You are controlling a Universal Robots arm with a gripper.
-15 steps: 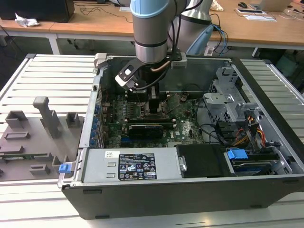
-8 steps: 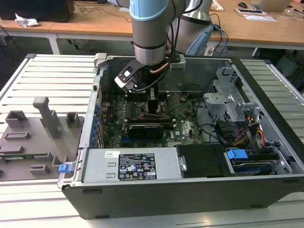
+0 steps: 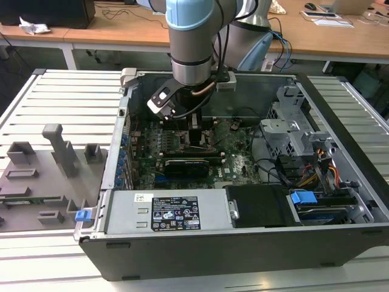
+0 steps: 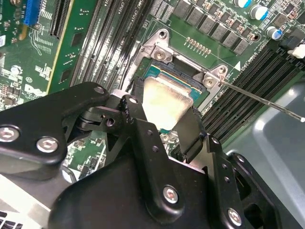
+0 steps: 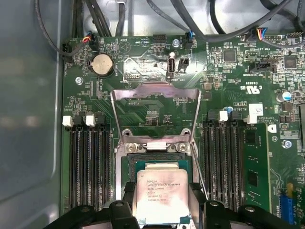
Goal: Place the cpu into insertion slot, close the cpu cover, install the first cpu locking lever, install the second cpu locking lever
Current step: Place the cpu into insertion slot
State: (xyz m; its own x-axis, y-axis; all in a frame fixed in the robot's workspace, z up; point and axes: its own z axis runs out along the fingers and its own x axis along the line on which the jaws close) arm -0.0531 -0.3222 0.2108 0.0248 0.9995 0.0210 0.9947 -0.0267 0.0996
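First wrist view: gripper [image 5: 161, 210] open around the cpu [image 5: 159, 193], fingers [image 5: 127, 202] on opp. sides. Chip sits level right over the insertion slot [image 5: 157, 162]; can't tell if it's seated or just above. Behind it the cpu cover [image 5: 157, 87] is swung up & open. Second wrist view: one locking lever [image 4: 267, 100] sticks out free, unlatched. Exterior view: arm reaches down into the computer case [image 3: 213, 243], over the motherboard [image 3: 240, 161]. Progress, imo: step 1 nearly there, chip let go; cover + both levers left to do.
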